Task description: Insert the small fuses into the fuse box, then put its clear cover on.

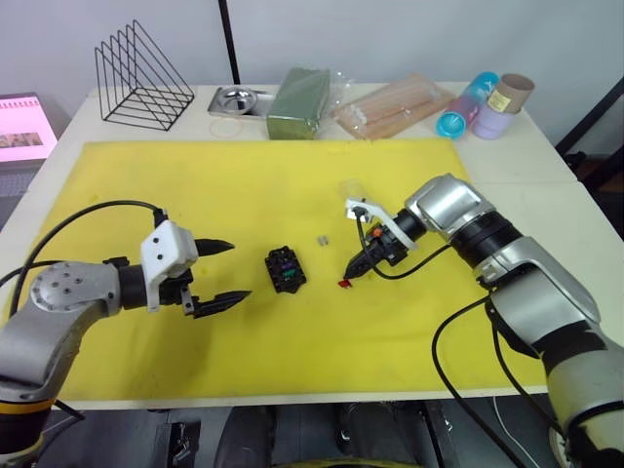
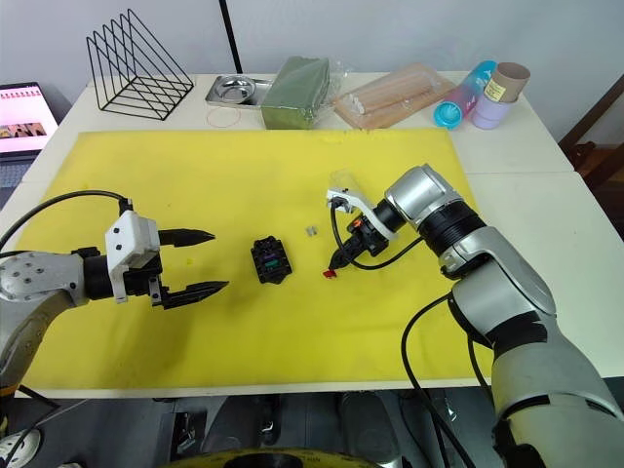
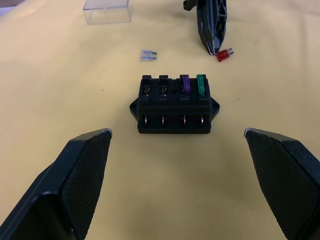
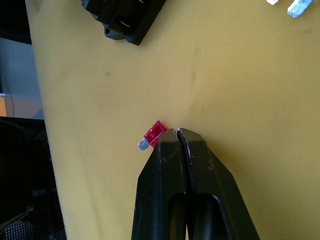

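Fuse box (image 1: pixel 285 269): sits on the yellow mat (image 1: pixel 263 185) between the two grippers, slots facing up.
Fuses seated: purple fuse (image 3: pixel 185 83) and green fuse (image 3: pixel 200 84) stand side by side in two slots of one row; the other two slots in that row are bare.
Red fuse (image 4: pixel 152 135): lies flat on the mat, touching the tip of the right gripper.
Greyish-tan fuse (image 3: pixel 148 55): lies loose on the mat just beyond the fuse box.
Clear cover (image 3: pixel 107 11): rests on the mat farther back, apart from the fuse box.
Right gripper (image 4: pixel 178 133): fingers pressed together, tip down on the mat beside the red fuse, nothing between them.
Left gripper (image 1: pixel 226 270): spread wide, grasping nothing, pointed at the fuse box from the left.
Counter (image 1: pixel 546 175): carries the mat.
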Available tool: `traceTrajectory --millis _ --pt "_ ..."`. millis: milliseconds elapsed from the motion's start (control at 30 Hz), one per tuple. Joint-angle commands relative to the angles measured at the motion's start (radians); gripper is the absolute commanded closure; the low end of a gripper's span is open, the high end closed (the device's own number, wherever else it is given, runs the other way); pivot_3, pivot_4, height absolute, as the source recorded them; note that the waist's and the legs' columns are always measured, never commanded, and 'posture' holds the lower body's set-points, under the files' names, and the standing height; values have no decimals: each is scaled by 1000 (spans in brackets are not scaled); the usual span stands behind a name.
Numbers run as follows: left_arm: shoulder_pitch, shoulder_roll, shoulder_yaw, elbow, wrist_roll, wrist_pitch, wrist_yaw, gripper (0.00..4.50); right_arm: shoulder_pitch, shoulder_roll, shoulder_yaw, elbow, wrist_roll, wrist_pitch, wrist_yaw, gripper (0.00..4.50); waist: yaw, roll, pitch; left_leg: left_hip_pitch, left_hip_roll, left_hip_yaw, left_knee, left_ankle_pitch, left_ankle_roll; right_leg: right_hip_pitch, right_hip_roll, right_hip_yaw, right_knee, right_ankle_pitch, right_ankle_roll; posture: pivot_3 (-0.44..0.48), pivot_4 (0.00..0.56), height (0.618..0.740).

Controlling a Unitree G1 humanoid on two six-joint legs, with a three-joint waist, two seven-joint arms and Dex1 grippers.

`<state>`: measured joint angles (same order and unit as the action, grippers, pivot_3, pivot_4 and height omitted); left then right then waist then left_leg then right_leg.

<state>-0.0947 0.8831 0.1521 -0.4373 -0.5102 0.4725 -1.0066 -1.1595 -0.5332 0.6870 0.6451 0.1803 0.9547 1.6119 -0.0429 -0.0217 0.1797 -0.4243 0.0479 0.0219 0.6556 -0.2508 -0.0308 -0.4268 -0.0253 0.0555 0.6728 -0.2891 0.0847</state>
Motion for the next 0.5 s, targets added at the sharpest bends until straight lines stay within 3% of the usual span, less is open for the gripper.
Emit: traceTrajectory --millis 33,167,433,500 --pt "-15 8 13 -9 0 -17 -6 0 2 -19 -49 -39 7 -26 2 4471 0 0 0 0 0 0 0 0 0 0 0 0 0 0 0 0 150 740" --pt "-16 7 12 -6 1 -20 -6 0 1 -24 -57 -40 25 -4 2 3951 0 0 0 0 0 0 0 0 0 0 0 0 0 0 0 0 150 740" --pt "-16 5 9 -2 4 -25 -6 0 -2 -36 -58 -50 53 32 2 3951 0 0 0 0 0 0 0 0 0 0 0 0 0 0 0 0 150 740" --pt "-19 5 7 2 6 -26 -6 0 3 -40 -56 -56 54 28 2 3619 0 0 0 0 0 0 0 0 0 0 0 0 0 0 0 0 150 740"
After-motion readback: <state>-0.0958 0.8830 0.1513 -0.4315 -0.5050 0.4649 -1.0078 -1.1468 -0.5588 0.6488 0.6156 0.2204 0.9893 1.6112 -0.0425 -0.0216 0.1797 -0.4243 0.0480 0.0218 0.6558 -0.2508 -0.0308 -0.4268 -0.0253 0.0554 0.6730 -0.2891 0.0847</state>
